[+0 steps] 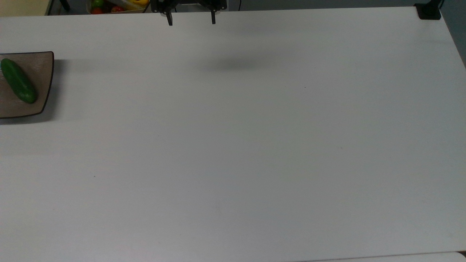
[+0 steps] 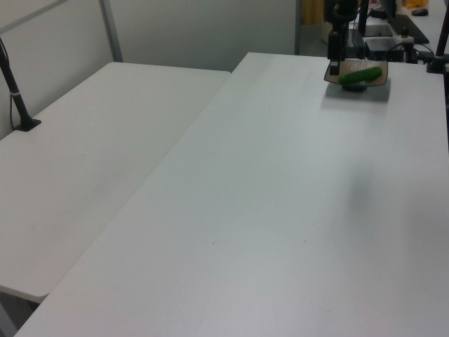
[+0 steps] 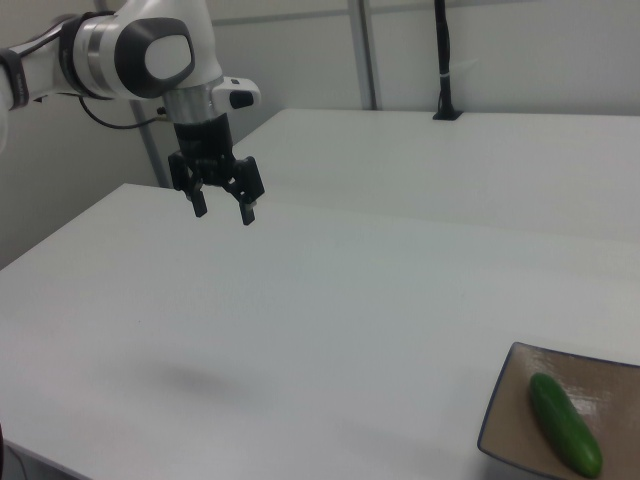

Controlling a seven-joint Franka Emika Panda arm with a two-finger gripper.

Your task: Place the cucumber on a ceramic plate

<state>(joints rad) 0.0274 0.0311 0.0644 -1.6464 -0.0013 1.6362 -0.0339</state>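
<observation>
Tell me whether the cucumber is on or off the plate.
On. The cucumber lies flat on the ceramic plate, while the gripper hangs far off above the table, jaws open and empty.

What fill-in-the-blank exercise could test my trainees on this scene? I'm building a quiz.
1. The cucumber lies on the ____.
2. The gripper hangs above the table with its fingers ____.
3. The gripper holds ____.
4. The plate sits at the top view's ____ edge.

Missing words: plate; open; nothing; left
</observation>
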